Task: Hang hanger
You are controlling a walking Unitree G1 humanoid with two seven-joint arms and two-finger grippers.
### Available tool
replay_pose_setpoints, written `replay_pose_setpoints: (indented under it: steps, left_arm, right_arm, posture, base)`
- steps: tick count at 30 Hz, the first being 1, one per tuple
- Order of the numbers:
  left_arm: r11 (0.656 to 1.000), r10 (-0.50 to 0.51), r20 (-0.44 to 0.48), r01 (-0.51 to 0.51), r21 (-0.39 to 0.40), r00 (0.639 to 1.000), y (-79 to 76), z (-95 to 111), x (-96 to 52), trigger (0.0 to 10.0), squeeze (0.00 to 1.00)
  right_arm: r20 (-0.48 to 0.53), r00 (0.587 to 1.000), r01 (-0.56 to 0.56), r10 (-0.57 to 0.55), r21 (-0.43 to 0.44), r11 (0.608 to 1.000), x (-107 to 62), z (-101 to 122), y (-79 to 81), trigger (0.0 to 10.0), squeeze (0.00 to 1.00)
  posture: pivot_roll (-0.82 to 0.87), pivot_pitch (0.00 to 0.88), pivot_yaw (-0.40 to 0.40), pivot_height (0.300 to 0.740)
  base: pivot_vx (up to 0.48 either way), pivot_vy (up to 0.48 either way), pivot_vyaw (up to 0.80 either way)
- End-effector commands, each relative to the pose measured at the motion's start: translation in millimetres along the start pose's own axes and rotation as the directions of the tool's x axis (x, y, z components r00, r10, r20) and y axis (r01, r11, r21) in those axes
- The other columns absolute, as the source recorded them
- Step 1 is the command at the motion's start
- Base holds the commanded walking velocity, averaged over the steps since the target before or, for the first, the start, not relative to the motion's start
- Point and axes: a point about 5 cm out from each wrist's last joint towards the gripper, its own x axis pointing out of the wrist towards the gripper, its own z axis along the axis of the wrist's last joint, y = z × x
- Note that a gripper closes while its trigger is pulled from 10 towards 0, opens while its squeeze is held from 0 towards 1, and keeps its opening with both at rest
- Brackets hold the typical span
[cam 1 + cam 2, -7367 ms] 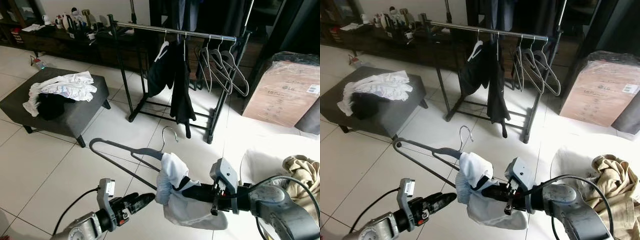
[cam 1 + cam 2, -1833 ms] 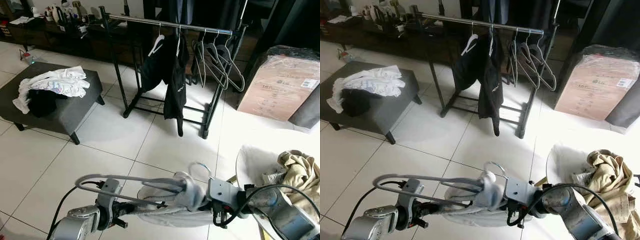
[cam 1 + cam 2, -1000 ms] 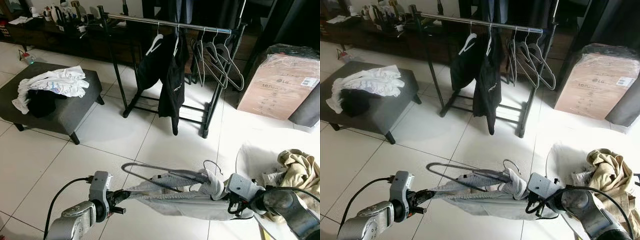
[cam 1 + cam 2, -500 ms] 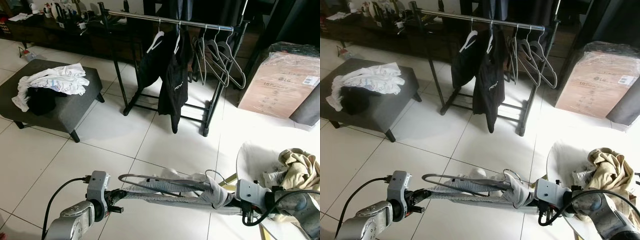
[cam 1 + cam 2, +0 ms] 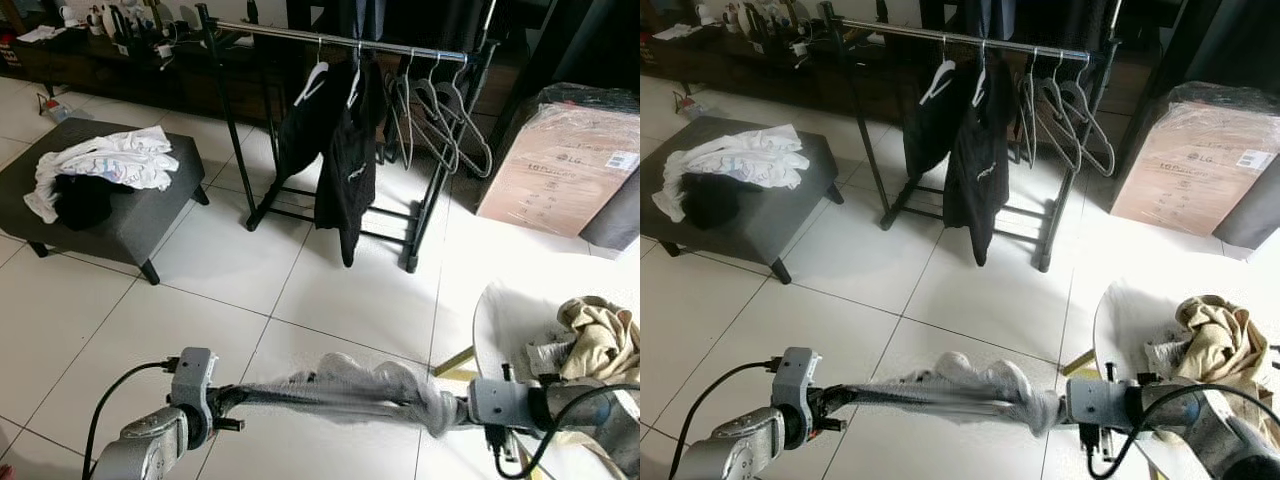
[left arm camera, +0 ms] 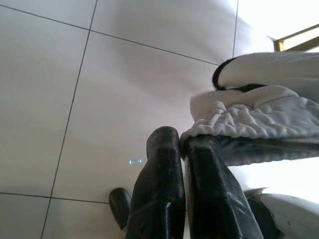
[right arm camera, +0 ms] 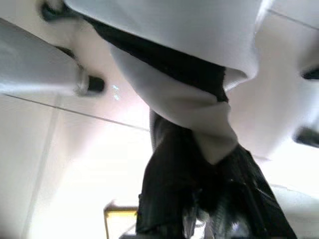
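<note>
the grey garment (image 5: 345,388) is stretched low over the white tiled floor (image 5: 110,300), slung between the two arms near the robot's body, well short of the clothes rack (image 5: 340,40) across the room. the stretched cloth is blurred, and i can't pick out a hanger inside it from here. it looks light and soft, a ribbed knit that sags and bunches in the middle, so i'd judge it won't hold any shape by itself and could slide if pulled unevenly. the sensible places to hold it are the two ends, which is just where it is held; anything stiff inside would be the better purchase for lifting toward the rail.

the left gripper (image 6: 182,149) has its two black fingers (image 6: 159,184) pressed close together, with the ribbed white edge of the cloth pinched at their tips. the right gripper (image 7: 199,184) is wrapped in fabric; its fingers look closed into the folds, cloth draped over and around them.

on the rack hang two black garments (image 5: 335,140) and a few bare hangers (image 5: 440,115), with free rail (image 5: 265,30) to the left of them. a grey ottoman (image 5: 100,215) holding loose white clothes (image 5: 110,165) sits to the left, a cardboard box (image 5: 555,165) to the right, and a beige heap of cloth (image 5: 600,340) lies on a white chair (image 5: 500,320) beside the right arm.
</note>
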Motion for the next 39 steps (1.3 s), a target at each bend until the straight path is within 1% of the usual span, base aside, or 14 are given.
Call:
replay_pose_setpoints:
  steps: [1,5,14,23,24,26,27,28,29,32,35,36,37,39]
  left_arm:
    - [0.986,0.166,-0.033,-0.165,0.018,0.986,31.2,-6,-13.3,0.0,0.0]
    - [0.989,0.144,-0.043,-0.143,0.021,0.989,28.5,-7,-12.6,0.0,0.0]
    - [0.989,0.144,-0.047,-0.143,0.032,0.988,29.1,-7,-13.4,0.0,0.0]
    - [0.994,0.101,-0.031,-0.099,0.042,0.994,22.0,-4,-11.7,0.0,0.0]
    - [0.992,0.113,-0.024,-0.111,0.063,0.993,23.5,-4,-11.8,1.5,0.0]
    - [0.99,0.125,-0.019,-0.123,0.074,0.992,24.9,-3,-11.9,1.5,0.0]
    - [0.988,0.138,-0.02,-0.136,0.071,0.99,26.8,-4,-12.0,9.5,0.0]
    - [0.987,0.146,-0.014,-0.144,0.068,0.989,28.0,-3,-12.2,10.0,0.0]
    - [0.987,0.146,-0.014,-0.144,0.068,0.989,28.0,-3,-12.2,10.0,0.0]
    - [0.992,0.121,0.0,-0.121,0.031,0.993,25.9,-1,-11.7,10.0,0.0]
    - [1.0,0.029,0.013,-0.029,-0.01,0.999,14.9,1,-11.1,10.0,0.0]
    - [0.998,-0.044,0.036,0.043,0.052,0.998,5.4,2,-12.7,10.0,1.0]
    - [0.993,-0.081,0.035,0.078,0.085,0.996,-0.1,0,-13.7,10.0,1.0]
    - [0.992,-0.093,0.025,0.09,0.091,0.995,-2.4,-2,-14.0,10.0,1.0]
  right_arm:
    - [-0.173,0.985,-0.003,0.007,0.022,1.0,-15.8,-33,6.1,0.0,0.0]
    - [-0.231,0.969,0.084,-0.088,-0.024,0.996,-14.9,-37,-3.4,0.0,0.0]
    - [-0.333,0.935,0.093,-0.125,-0.11,0.99,-12.4,-44,-5.3,0.0,0.0]
    - [-0.241,0.963,0.112,-0.122,-0.054,0.992,2.6,-27,-4.3,0.0,0.0]
    - [-0.184,0.977,0.103,-0.107,-0.032,0.994,4.7,-20,-5.0,0.0,0.0]
    - [-0.153,0.983,0.095,-0.097,-0.024,0.995,5.4,-16,-5.3,0.0,0.0]
    - [-0.12,0.99,0.079,-0.08,-0.013,0.997,5.8,-11,-5.4,0.0,0.0]
    - [-0.066,0.996,0.052,-0.053,-0.016,0.999,6.1,-3,-5.6,0.0,0.0]
    - [-0.066,0.996,0.052,-0.053,-0.016,0.999,6.1,-3,-5.6,0.0,0.0]
    - [0.032,0.999,0.004,-0.004,-0.011,1.0,6.0,13,-5.3,0.0,0.0]
    - [0.105,0.994,-0.036,0.037,-0.012,0.999,5.7,27,-4.1,0.0,0.0]
    - [0.142,0.989,-0.052,0.051,0.004,0.999,5.5,36,-4.3,0.0,0.0]
    - [0.171,0.984,-0.053,0.047,0.029,0.998,5.5,42,-5.3,0.0,0.0]
    - [0.19,0.981,-0.048,0.037,0.053,0.997,6.0,45,-6.6,0.0,0.0]
  posture:
    - [-0.08,0.211,-0.014,0.74]
    - [-0.08,0.212,-0.013,0.74]
    - [-0.08,0.212,-0.014,0.74]
    - [-0.08,0.209,-0.009,0.74]
    - [-0.08,0.209,-0.009,0.74]
    - [-0.08,0.209,-0.009,0.74]
    - [-0.08,0.209,-0.008,0.74]
    - [-0.08,0.208,-0.008,0.74]
    - [-0.08,0.208,-0.008,0.74]
    - [-0.08,0.205,-0.009,0.74]
    - [-0.08,0.203,-0.009,0.74]
    - [-0.08,0.199,-0.009,0.74]
    - [-0.08,0.196,-0.008,0.74]
    - [-0.08,0.196,-0.008,0.74]
  base:
    - [0.0,0.0,0.0]
    - [0.0,0.0,0.0]
    - [0.0,0.0,0.0]
    - [0.0,0.0,0.0]
    - [0.0,0.0,0.0]
    - [0.0,0.0,0.0]
    - [0.0,0.0,0.0]
    - [0.0,0.0,0.0]
    - [0.0,0.0,0.0]
    - [0.0,0.0,0.0]
    - [0.0,0.0,0.0]
    - [0.0,0.0,0.0]
    - [0.0,0.0,0.0]
    - [0.0,0.0,0.0]
